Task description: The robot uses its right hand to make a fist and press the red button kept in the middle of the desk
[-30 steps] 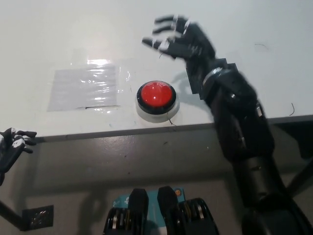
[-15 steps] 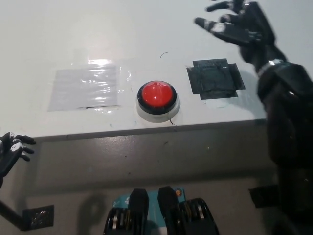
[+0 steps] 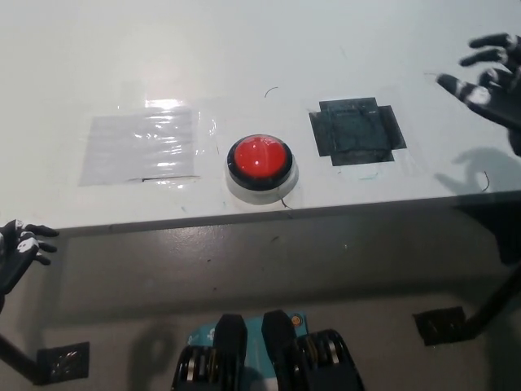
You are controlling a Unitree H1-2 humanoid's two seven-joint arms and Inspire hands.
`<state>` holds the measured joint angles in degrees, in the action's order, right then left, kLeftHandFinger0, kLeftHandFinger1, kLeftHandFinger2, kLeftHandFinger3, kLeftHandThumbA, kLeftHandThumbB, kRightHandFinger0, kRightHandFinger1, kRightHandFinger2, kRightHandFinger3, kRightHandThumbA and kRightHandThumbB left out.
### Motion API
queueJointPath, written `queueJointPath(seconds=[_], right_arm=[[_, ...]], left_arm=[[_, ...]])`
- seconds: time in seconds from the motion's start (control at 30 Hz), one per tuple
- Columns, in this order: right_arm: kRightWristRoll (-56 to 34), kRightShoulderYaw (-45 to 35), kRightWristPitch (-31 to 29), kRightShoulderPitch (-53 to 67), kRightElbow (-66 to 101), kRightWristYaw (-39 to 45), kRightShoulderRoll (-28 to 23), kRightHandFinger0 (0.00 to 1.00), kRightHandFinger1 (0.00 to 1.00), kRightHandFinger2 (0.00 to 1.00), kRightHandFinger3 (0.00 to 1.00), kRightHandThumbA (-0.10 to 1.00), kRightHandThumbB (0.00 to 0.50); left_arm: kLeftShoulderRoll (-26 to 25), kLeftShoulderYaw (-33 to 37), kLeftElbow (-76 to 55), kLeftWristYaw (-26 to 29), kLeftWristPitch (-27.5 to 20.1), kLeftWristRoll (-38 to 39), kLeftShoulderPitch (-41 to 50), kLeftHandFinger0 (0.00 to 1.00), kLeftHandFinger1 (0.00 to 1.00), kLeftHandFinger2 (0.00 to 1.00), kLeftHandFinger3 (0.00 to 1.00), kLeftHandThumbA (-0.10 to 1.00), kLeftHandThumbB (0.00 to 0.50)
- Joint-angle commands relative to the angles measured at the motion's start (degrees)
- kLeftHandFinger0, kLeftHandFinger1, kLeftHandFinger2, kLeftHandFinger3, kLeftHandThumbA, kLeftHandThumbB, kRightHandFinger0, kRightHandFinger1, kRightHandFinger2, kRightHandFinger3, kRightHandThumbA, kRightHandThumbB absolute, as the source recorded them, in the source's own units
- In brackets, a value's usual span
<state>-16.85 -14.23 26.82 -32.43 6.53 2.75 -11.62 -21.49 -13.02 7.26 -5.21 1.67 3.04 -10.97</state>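
- red button (image 3: pixel 260 156): round domed cap in a black ring on a pale base, sitting on the white desk (image 3: pixel 244 57) near its front edge, about mid-width; nothing touches it.
- right hand (image 3: pixel 491 77): black, at the far right edge of the view, above the desk surface and well apart from the button; fingers spread apart, holding nothing, not formed into a fist. dark fingertips (image 3: pixel 477 95) point toward picture left. the hand is partly cut off by the frame edge.
- shadow of the right hand (image 3: pixel 479 169): falls on the desk just below the hand, near the front right corner.
- black tape patch (image 3: pixel 356 131): dark squarish patch stuck flat on the desk, just right of the button, between the button and the right hand.
- clear tape patch (image 3: pixel 142 147): glossy transparent rectangle stuck flat on the desk, left of the button, catching glare at its upper edge.
- left hand (image 3: pixel 18 248): at the lower left edge of the view, below the desk's front edge, resting away from the work; its dark fingers curl loosely and hold nothing; whether fully open or closed cannot be told.
- desk front edge: runs across the view just below the button; grey floor (image 3: pixel 244 269) beneath it.
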Motion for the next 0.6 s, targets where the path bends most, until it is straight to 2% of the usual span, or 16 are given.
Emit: queueJointPath(seconds=[0.0,0.23,0.3,0.33,0.4,0.47,0.5,0.57], right_arm=[[-3.33,-1.95,0.11,1.62,2.91,-1.11,-1.66,0.00,0.14,0.41,0.47,1.00,0.036],[-4.49,-5.80,0.11,7.88,4.22,-1.53,-1.52,0.00,0.15,0.41,0.49,1.00,0.000],[-4.71,-6.59,0.11,9.17,4.58,-2.44,-0.84,0.00,0.15,0.41,0.49,1.00,0.017],[-4.56,-6.67,-0.06,9.40,4.54,-2.34,-0.81,0.00,0.15,0.41,0.49,1.00,0.009],[-4.74,-7.48,0.11,10.42,4.84,-3.47,-0.04,0.01,0.20,0.44,0.54,0.94,0.033],[-5.18,-8.08,0.10,11.35,4.92,-3.54,0.38,0.01,0.23,0.46,0.57,0.92,0.029],[-4.35,-7.92,-0.50,12.51,4.79,-3.11,0.38,0.01,0.25,0.47,0.57,0.93,0.024],[-4.06,-7.71,-1.14,13.00,4.58,-2.85,0.36,0.00,0.24,0.46,0.55,0.96,0.019]], left_arm=[[-2.11,-0.56,-1.62,0.03,-0.35,-0.16,-0.41,0.43,0.46,0.54,0.61,0.52,0.001],[-2.29,-0.30,-1.82,0.44,-0.08,-1.30,-0.34,0.49,0.52,0.59,0.64,0.53,0.003],[-2.28,-0.41,-2.16,0.10,0.67,-0.79,-0.33,0.47,0.49,0.57,0.63,0.56,0.004],[-2.36,-0.35,-1.93,-0.05,0.00,-0.82,-0.33,0.48,0.50,0.58,0.63,0.56,0.000],[-2.47,-0.24,-1.82,-0.14,-0.41,-0.99,-0.29,0.52,0.53,0.60,0.65,0.57,0.006],[-2.29,-0.45,-1.48,-0.06,-0.73,-0.64,-0.40,0.50,0.52,0.59,0.64,0.56,0.002],[-2.22,-0.48,-1.78,0.05,-0.46,-0.68,-0.36,0.46,0.49,0.56,0.61,0.56,0.009],[-2.24,-0.52,-1.65,-0.25,-0.72,-0.29,-0.36,0.46,0.48,0.55,0.61,0.55,0.006]])
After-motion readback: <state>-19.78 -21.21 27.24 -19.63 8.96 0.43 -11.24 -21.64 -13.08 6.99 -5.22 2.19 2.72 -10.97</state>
